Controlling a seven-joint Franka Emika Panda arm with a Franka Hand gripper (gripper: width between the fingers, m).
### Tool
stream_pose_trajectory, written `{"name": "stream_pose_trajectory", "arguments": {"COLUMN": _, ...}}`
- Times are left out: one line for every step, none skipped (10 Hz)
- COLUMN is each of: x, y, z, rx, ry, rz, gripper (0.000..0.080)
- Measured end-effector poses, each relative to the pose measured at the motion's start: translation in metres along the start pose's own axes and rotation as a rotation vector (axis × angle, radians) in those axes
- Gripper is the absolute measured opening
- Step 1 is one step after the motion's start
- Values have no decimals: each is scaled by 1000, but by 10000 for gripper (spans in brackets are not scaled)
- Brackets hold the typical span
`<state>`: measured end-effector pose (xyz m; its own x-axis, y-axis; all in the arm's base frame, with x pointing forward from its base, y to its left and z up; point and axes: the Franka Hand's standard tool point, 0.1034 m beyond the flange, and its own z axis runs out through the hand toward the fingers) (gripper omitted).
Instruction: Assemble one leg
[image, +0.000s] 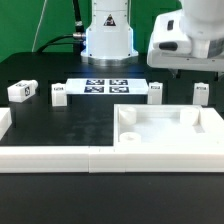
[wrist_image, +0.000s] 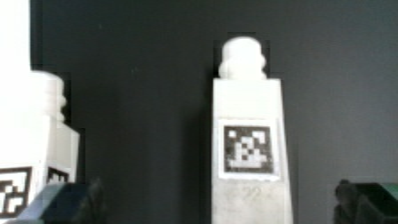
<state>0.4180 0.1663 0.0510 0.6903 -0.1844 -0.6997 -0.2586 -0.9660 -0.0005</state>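
White plastic on a black table (wrist_image: 143, 60) is what sits between my fingers. The leg (wrist_image: 249, 110) runs up the middle of the wrist view. Its rounded knob end points away from me, and a black-and-white square tag (wrist_image: 249, 150) is on the face turned to the camera. My gripper (wrist_image: 217, 203) is spread wide, with one dark fingertip (wrist_image: 63, 205) on either side of the leg's near end. Black table shows between each pad and the plastic, so I have hold of nothing. A second leg (wrist_image: 36, 130) lies beside the first, apart from it and cut off by the frame edge.

In the exterior view my arm (image: 185, 40) hangs above the table to the exterior view's right of the marker board (image: 105, 87). My fingertips show there, small and dark, under the hand. On that side of the marker board the inner right leg (image: 155, 92) stands just beside its end, and the outer right leg (image: 200, 93) stands farther out. I cannot tell which of these is the one between my fingers. On the marker board's other side stands the inner left leg (image: 57, 95), near its end, and the outer left leg (image: 22, 91) lies tipped over, well apart from it. The tray (image: 175, 147) lies nearer the camera than the marker board, toward the exterior view's right.
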Motion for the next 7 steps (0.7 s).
{"name": "stream_pose_trajectory", "arguments": {"x": 1, "y": 0, "z": 1, "rx": -1, "ry": -55, "rz": 3, "gripper": 649}}
{"name": "stream_pose_trajectory", "arguments": {"x": -1, "y": 1, "z": 5, "rx": -8, "ry": -133, "rz": 7, "gripper": 649}}
{"name": "stream_pose_trajectory", "arguments": {"x": 7, "y": -3, "z": 9, "rx": 0, "ry": -109, "rz": 5, "gripper": 649}}
{"name": "stream_pose_trajectory", "arguments": {"x": 6, "y": -6, "z": 14, "rx": -2, "ry": -99, "rz": 0, "gripper": 649}}
{"name": "stream_pose_trajectory", "arguments": {"x": 6, "y": -8, "z": 19, "rx": -5, "ry": -95, "rz": -4, "gripper": 649}}
{"name": "stream_pose_trajectory", "arguments": {"x": 8, "y": -10, "z": 23, "rx": -4, "ry": -84, "rz": -5, "gripper": 649}}
{"name": "stream_pose_trajectory", "arguments": {"x": 9, "y": -11, "z": 29, "rx": -5, "ry": -79, "rz": -5, "gripper": 649}}
